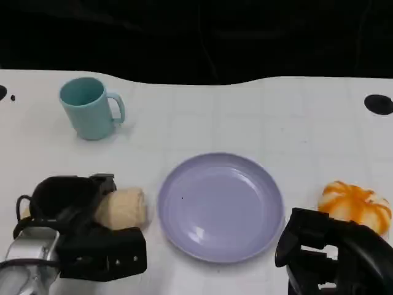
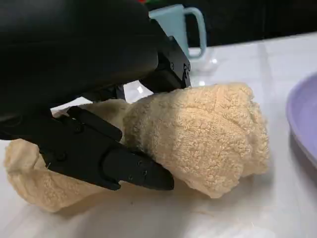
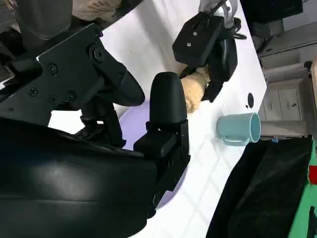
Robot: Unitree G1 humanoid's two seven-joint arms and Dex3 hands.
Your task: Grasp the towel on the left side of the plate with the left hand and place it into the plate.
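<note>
towel: tan rolled towel [image 1: 124,208] lying on the white counter [image 1: 258,117], just beside the plate on its left, not touching the rim as far as I can see. Fluffy end faces the plate.

left hand: the left hand [image 1: 80,230] is right on the towel, around its middle. In the left wrist view the fingers [image 2: 111,158] are wrapped around the roll from both sides, one lying across the front, another coming over the top, so it's got a grip on it. The towel looks to be sitting on the counter, I can't tell if it's lifted at all.

plate: lavender plate [image 1: 221,206], round, nothing in it, roughly mid-counter. Its rim pokes into the left wrist view too [image 2: 303,124], just beside the towel's free end.

right hand: the right hand [image 1: 334,258] is raised on the other side of the plate, holding nothing. Fingers look partly curled, can't really say how far apart they are.

mug: light blue mug [image 1: 91,108], upright, behind the towel and well apart from the plate, handle toward the plate side.

orange thing: an orange-and-white striped round thing [image 1: 357,204] right of the plate, just behind the right hand.
</note>
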